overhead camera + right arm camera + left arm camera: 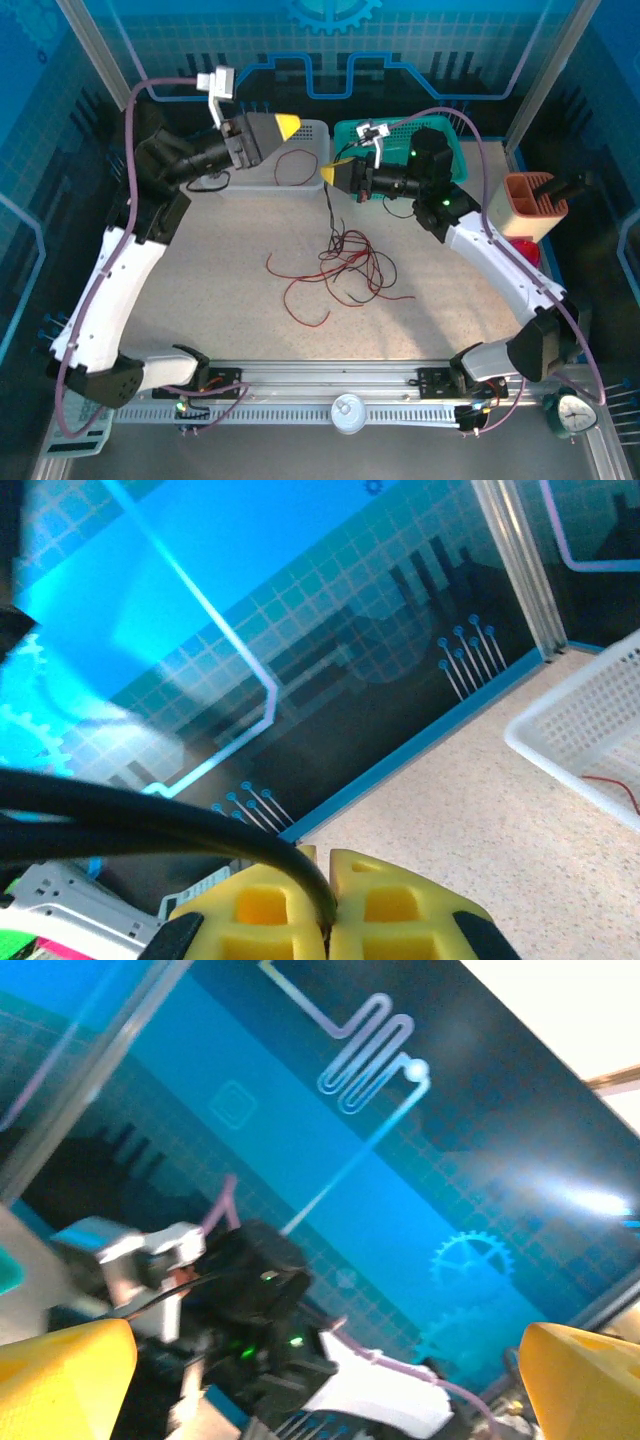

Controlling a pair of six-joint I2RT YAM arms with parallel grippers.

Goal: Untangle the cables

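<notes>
Your right gripper (pixel 333 173) sits in mid-air at the front edge of the teal basket (pixel 350 130); its jaws are pressed together on a black cable (pixel 328 215), and from its own wrist camera you can see that cable (pixel 200 830) come in from the left and vanish between the yellow fingers (pixel 400 905), which meet with no gap. From above, the black cable hangs nearly straight down from the grip to the table (pixel 220 290); there it joins the rest of the cables (pixel 345 265), a loose knot of red and black strands lying at mid-table, in front of both baskets and well apart from either arm's base.

Your left gripper (pixel 287 126) is raised over the white basket (pixel 315 135); its wrist view shows the jaws spread wide, one yellow finger at each bottom corner with nothing between them but the right arm (pixel 255 1310) beyond. A red strand (pixel 297 165) curls inside the white basket; the right wrist view catches a bit of red (pixel 610 785) there too. A dark loop under the left wrist may be another black strand, but the view is too poor to tell.
</notes>
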